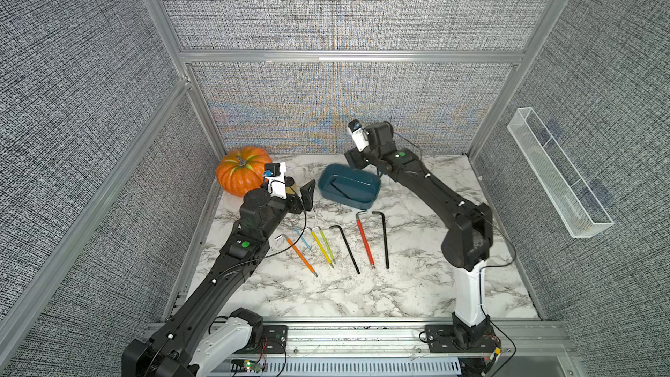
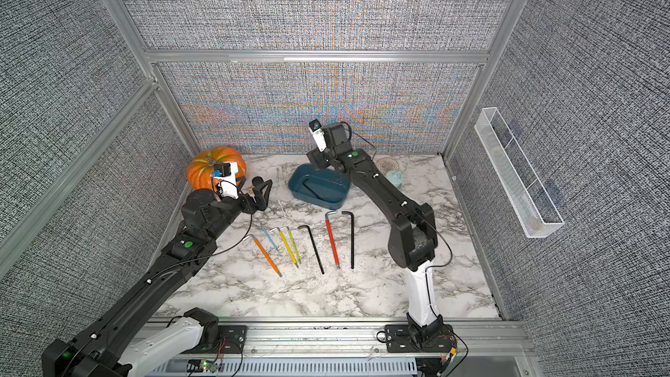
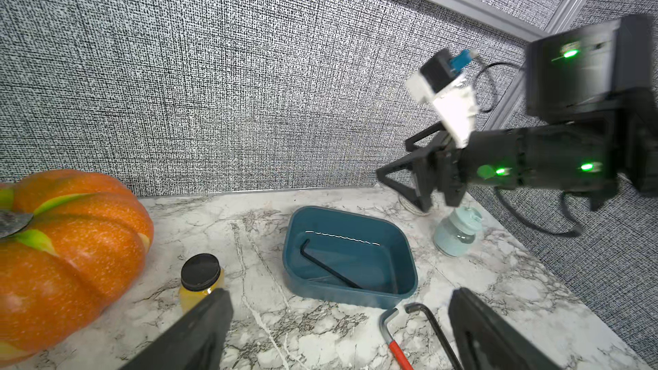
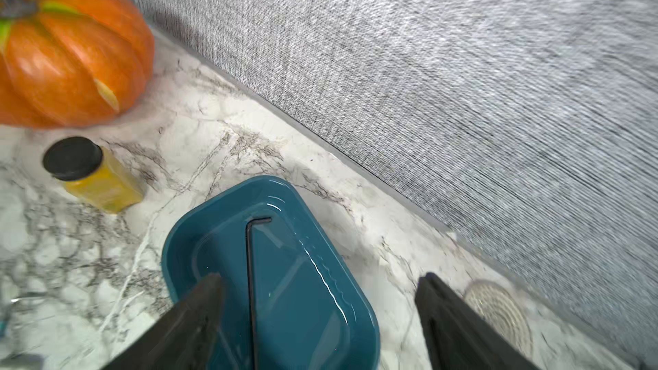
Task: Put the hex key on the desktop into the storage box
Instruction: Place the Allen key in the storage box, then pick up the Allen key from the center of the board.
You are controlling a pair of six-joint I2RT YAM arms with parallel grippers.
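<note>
hovering over the far end of the storage box [image 1: 357, 205]: right gripper [image 4: 320, 277], jaws spread wide, nothing between them. black hex key [image 4: 251, 279] lies flat on the box floor, long leg diagonal, short bent end toward the back wall. left gripper [image 3: 340, 293] also open and empty, held above the desktop [image 1: 417, 284] between the pumpkin [image 1: 237, 175] and the box, close to a yellow jar [image 3: 201, 281] with a black lid. seven more keys in a row on the desktop in front of the box, none touching it: orange key [image 1: 299, 253], light blue key [image 1: 302, 238], yellow key [image 1: 321, 246], green key [image 1: 328, 246], middle black key [image 1: 348, 248], red key [image 1: 364, 241], end black key [image 1: 384, 239]. pale green bottle [image 3: 457, 234] and woven coaster [image 4: 498, 311] sit near the back wall by the right arm.
</note>
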